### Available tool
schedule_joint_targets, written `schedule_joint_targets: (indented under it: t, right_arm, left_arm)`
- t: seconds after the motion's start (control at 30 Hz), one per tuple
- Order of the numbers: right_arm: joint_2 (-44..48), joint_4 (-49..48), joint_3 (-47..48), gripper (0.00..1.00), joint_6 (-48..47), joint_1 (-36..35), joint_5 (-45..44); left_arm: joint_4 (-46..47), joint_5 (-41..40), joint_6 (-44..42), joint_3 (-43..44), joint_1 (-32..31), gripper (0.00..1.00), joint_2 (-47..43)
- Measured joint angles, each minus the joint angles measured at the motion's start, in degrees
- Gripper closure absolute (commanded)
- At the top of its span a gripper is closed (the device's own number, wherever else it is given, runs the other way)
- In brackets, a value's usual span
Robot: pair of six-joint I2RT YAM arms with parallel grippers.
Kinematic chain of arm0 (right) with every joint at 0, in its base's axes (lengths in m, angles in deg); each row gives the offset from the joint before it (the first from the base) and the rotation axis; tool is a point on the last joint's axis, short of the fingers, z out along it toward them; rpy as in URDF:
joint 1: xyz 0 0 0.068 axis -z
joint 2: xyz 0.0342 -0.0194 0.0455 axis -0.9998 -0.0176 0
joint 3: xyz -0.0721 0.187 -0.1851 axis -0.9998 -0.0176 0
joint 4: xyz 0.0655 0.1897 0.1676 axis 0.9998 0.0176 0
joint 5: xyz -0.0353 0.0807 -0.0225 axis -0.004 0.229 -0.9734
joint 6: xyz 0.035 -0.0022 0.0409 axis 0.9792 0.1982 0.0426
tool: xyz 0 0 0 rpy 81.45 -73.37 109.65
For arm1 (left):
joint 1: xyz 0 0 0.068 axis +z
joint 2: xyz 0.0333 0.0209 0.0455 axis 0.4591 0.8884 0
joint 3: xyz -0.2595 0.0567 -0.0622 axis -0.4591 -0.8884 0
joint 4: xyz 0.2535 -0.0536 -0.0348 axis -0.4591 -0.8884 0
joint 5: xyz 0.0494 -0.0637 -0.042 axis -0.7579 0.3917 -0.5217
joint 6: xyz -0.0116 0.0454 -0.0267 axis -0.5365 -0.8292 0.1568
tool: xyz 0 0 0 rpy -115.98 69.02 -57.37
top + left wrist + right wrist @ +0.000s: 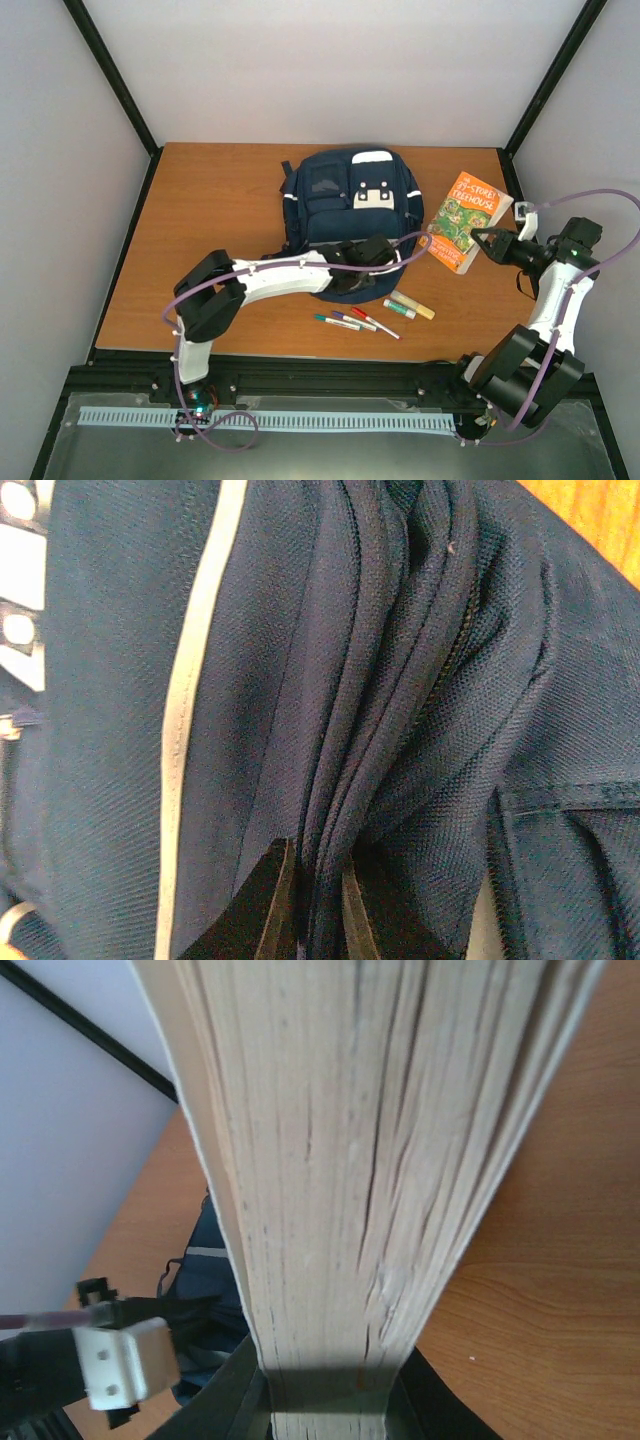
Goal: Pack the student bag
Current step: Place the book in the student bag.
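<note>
Overhead: navy blue fabric backpack (350, 200) lies flat toward the back of the brown wooden table (200, 220). Left claw (362, 265) sits at its near edge. Right claw (490, 243) holds an orange-and-green paperback book (465, 215) just right of the bag.

Left wrist: fingers (268, 910) pinching a fold of navy fabric beside the zip.

Right wrist: claw clamped on the book's cream page edge.

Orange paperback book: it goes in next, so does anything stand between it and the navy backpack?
Nothing lies on the wooden table between the orange paperback book and the navy blue fabric backpack. Only the left arm's purple cable loops out beside the backpack's near end, where the left tool pinches the fabric.
</note>
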Motion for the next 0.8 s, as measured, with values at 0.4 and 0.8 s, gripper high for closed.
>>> schedule_joint_targets:
  t: [0.4,0.8]
  right_arm:
    - [-9.2,12.1,5.9,0.97,0.6,0.0,-1.0]
    - [-1.7,14.2,3.7,0.97,7.3,-11.7,-3.7]
  left_arm:
    - [0.2,-4.1,1.8,3.9,2.0,0.99,-8.5]
    - [-0.1,-1.8,7.6,8.8,6.5,0.99,-8.6]
